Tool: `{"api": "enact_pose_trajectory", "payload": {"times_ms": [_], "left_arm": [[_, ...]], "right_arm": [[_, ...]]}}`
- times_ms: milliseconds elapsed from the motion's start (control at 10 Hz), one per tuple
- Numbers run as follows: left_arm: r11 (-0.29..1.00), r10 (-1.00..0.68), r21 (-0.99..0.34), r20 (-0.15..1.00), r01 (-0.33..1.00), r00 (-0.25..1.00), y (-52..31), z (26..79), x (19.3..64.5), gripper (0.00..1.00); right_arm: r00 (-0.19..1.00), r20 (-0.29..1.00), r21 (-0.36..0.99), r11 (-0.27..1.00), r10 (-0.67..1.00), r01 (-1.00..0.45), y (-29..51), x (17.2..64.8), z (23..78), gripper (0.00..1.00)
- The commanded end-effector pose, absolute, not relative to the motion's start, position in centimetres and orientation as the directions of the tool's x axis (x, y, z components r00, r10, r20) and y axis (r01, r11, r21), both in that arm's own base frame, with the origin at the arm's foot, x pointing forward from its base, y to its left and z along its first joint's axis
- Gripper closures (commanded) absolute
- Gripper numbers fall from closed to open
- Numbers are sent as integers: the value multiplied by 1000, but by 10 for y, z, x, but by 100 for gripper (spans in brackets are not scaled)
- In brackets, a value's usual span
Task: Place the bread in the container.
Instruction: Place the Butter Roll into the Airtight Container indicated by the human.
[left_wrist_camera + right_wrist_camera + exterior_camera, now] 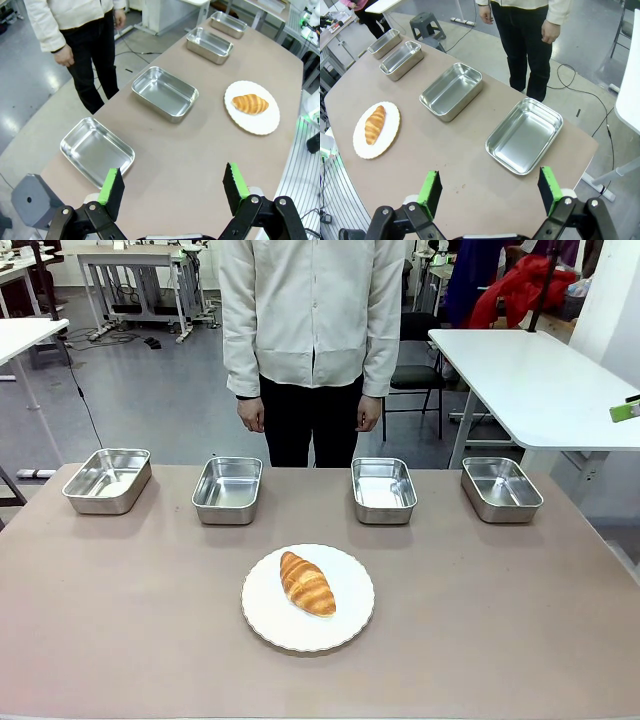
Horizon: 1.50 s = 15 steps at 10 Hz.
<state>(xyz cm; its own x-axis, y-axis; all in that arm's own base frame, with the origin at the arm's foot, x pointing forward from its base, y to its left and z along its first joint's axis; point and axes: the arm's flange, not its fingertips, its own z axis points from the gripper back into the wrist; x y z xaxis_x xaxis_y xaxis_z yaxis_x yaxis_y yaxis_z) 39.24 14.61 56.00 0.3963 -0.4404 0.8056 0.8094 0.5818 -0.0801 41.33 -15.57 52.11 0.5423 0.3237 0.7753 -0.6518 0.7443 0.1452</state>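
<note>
Front view: one golden-brown croissant-shaped bread (307,583) lies on one round white plate (345,625). Four empty shiny rectangular stainless-steel pans (107,481) stand in a row beyond.
Left wrist view: left gripper (172,169) fingers wide, holding nothing.
Right wrist view: right gripper (489,171) fingers wide, empty.

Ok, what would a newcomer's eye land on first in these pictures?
Most likely the golden bread roll lying on a white plate in the middle of the table, on its near side. Next comes the row of four empty steel pans along the far side, with a person standing just behind them, arms down.
</note>
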Motion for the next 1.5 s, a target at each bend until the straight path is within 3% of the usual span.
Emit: {"api": "enact_pose_trajectory", "payload": {"times_ms": [0, 1400], "left_arm": [[575, -435, -76, 815, 815, 383, 145, 561, 392, 0], [575, -435, -76, 815, 815, 383, 145, 561, 392, 0]], "right_arm": [[525, 789, 140, 738, 319, -660, -155, 415, 522, 0], [525, 789, 140, 738, 319, -660, -155, 415, 522, 0]]}}
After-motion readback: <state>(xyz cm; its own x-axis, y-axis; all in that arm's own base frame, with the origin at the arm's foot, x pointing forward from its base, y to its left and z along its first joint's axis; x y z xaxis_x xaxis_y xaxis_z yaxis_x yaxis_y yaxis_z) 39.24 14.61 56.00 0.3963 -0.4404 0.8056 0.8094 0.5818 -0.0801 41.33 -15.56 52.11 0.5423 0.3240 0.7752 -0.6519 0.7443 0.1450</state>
